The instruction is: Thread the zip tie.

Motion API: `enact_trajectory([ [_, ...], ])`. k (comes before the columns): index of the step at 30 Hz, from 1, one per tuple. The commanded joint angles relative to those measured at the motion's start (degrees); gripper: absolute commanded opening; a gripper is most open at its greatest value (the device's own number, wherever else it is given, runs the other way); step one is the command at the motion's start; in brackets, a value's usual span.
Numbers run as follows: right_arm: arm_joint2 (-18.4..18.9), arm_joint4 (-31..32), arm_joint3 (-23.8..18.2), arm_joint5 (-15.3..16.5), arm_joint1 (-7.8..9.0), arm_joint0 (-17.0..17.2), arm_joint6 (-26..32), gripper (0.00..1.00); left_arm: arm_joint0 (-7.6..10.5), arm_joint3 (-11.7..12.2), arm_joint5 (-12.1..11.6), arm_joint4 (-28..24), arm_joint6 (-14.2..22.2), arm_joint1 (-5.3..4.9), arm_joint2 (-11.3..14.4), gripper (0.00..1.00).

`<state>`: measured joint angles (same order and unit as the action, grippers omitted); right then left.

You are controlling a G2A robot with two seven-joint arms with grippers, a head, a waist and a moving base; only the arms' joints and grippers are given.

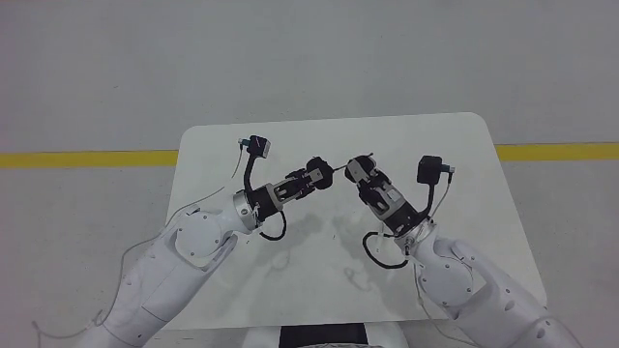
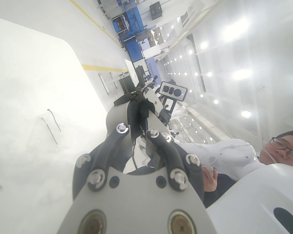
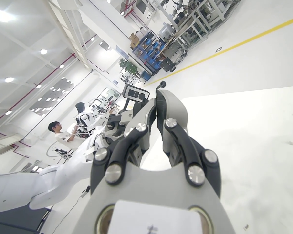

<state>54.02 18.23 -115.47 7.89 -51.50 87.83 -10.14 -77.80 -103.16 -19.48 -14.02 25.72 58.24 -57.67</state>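
Observation:
Both arms hover over the middle of the white table (image 1: 464, 155), grippers tip to tip. My right gripper (image 3: 157, 98) is shut on a thin black zip tie (image 3: 161, 85), whose head sticks out past the fingertips. In the top view the zip tie (image 1: 338, 166) is a fine dark line bridging the small gap between my right gripper (image 1: 353, 167) and my left gripper (image 1: 324, 172). My left gripper (image 2: 136, 98) is shut, its black pads pressed together on a dark strip that seems to be the tie's other end. The right fingertips sit just beyond it.
Two spare black zip ties (image 2: 51, 125) lie on the table inside what looks like a clear tray. The table's rounded corner (image 2: 70, 49) and the floor with a yellow line (image 1: 87, 159) lie beyond. Bare tabletop surrounds both arms.

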Motion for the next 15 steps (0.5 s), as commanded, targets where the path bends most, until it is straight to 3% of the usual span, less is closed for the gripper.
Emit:
enact_trajectory([
  [1, 0.1, -0.1, 0.1, -0.2, -0.22, 0.1, 0.7, 0.0, 0.0, 0.0, 0.0, 0.0, 0.0, 0.0, 0.0, 0.0],
  [11, 1.0, -0.2, 0.1, 0.7, -1.29, 0.8, 2.2, 0.0, 0.0, 0.0, 0.0, 0.0, 0.0, 0.0, 0.0, 0.0],
  [12, 1.2, 0.2, 0.1, 0.8, -1.34, 0.9, 2.4, 0.41, 0.0, 0.0, 0.0, 0.0, 0.0, 0.0, 0.0, 0.0],
  [13, 1.4, 0.4, 0.1, 0.9, -1.39, 1.1, 2.5, 1.0, 0.0, 0.0, 0.0, 0.0, 0.0, 0.0, 0.0, 0.0],
  [15, 2.0, 1.2, 0.1, 0.7, -1.48, 1.6, 2.4, 1.0, 0.0, 0.0, 0.0, 0.0, 0.0, 0.0, 0.0, 0.0],
])
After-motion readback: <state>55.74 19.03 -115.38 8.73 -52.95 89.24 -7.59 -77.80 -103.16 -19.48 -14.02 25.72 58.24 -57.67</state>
